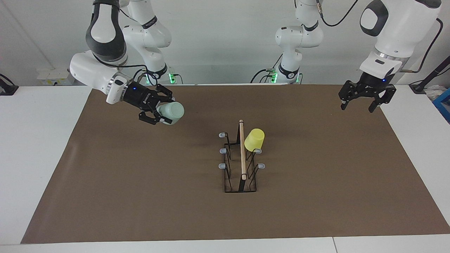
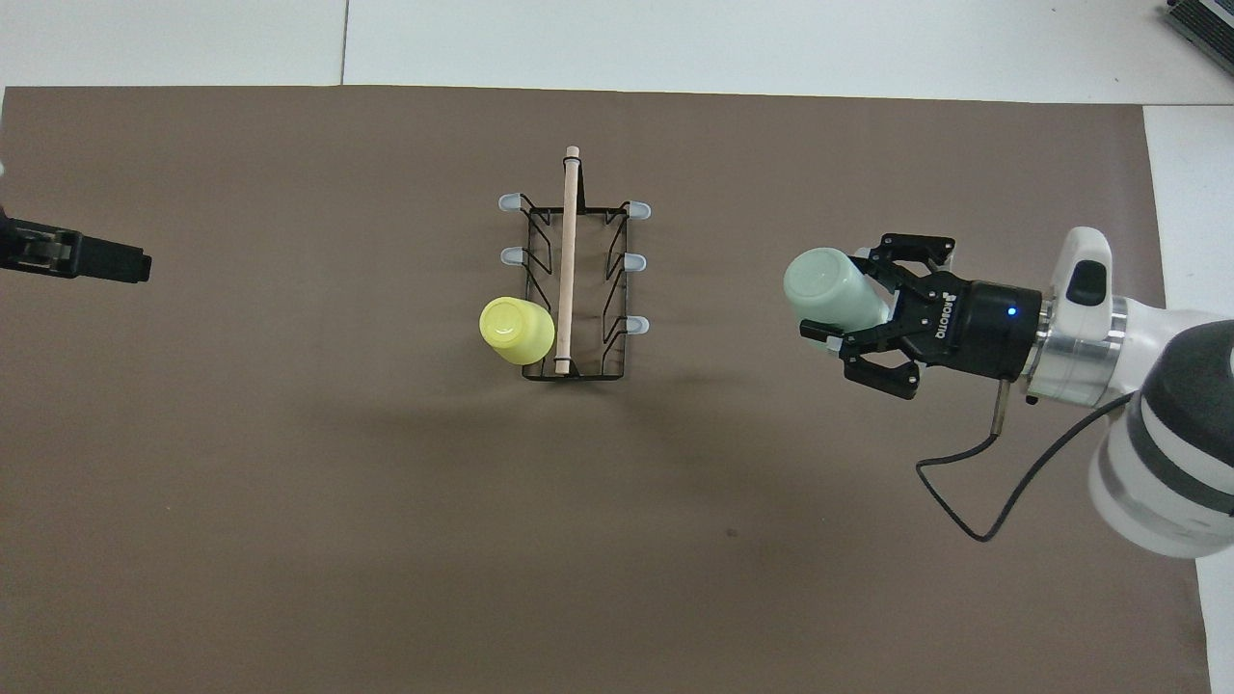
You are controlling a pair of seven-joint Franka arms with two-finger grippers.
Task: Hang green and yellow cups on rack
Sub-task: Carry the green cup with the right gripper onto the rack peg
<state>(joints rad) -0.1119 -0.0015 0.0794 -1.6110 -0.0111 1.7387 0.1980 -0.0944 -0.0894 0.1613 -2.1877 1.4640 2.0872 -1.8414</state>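
Nearest the robots, we see the right tool [image 1: 162, 111] clamped on the pale mint-green plastic cup [image 1: 171, 111], raised over the brown mat [image 1: 140, 182] on the worktop. The left tool [image 1: 363, 99], fingers spread wide, hangs above the mat's edge. Farther out, the bright yellow plastic cup [image 1: 254, 139] sits inverted on a prong of the black wire rack [image 1: 240, 165].

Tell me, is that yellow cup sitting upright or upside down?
Upside down. The yellow cup hangs mouth-down and slightly tilted on a prong of the rack, its closed bottom facing up.
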